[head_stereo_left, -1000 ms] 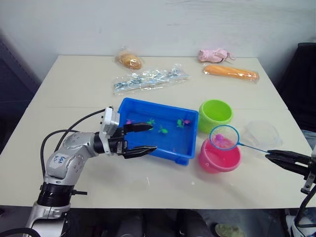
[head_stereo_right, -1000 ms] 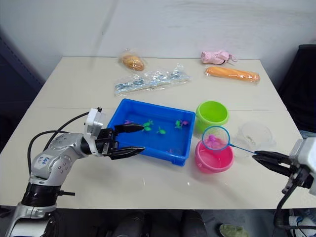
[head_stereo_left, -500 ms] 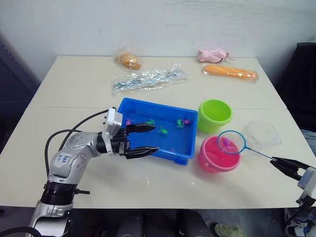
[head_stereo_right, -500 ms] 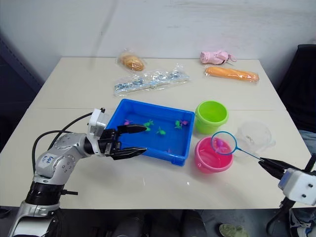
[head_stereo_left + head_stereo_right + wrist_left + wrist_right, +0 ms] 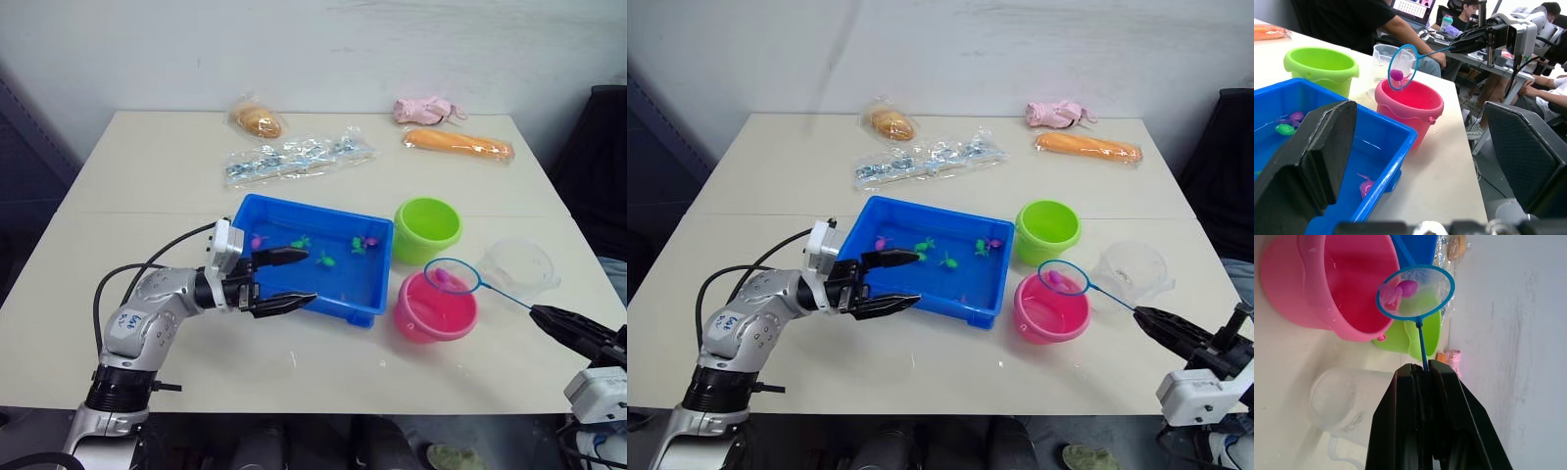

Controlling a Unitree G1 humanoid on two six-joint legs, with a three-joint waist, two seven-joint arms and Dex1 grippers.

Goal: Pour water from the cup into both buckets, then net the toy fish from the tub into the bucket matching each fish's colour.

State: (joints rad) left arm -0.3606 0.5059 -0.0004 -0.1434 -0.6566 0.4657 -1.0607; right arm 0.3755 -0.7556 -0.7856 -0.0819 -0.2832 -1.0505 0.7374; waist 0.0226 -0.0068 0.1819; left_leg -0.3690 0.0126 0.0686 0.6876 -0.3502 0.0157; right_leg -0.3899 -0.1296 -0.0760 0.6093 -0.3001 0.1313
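Observation:
The blue tub (image 5: pixel 312 208) sits mid-table with several green and pink toy fish (image 5: pixel 323 259) in its water. To its right are the green bucket (image 5: pixel 426 227), the pink bucket (image 5: pixel 434 311) and the clear cup (image 5: pixel 519 269). My right gripper (image 5: pixel 549 318) is shut on the net's thin handle. The blue hoop (image 5: pixel 452 276) hovers over the pink bucket's far right rim with a pink fish (image 5: pixel 1400 289) in its mesh. My left gripper (image 5: pixel 310 275) is open, and its fingers hover above the tub's left end.
Along the far side of the table lie a wrapped bun (image 5: pixel 257 119), a bag of clear packets (image 5: pixel 299 157), an orange package (image 5: pixel 458 144) and a pink bundle (image 5: pixel 423 109). In the left wrist view, people (image 5: pixel 1352 19) sit beyond the table's right edge.
The hoop with the pink fish has stayed over the pink bucket and now lies flatter. My right gripper has turned but barely shifted. The left gripper has barely moved.

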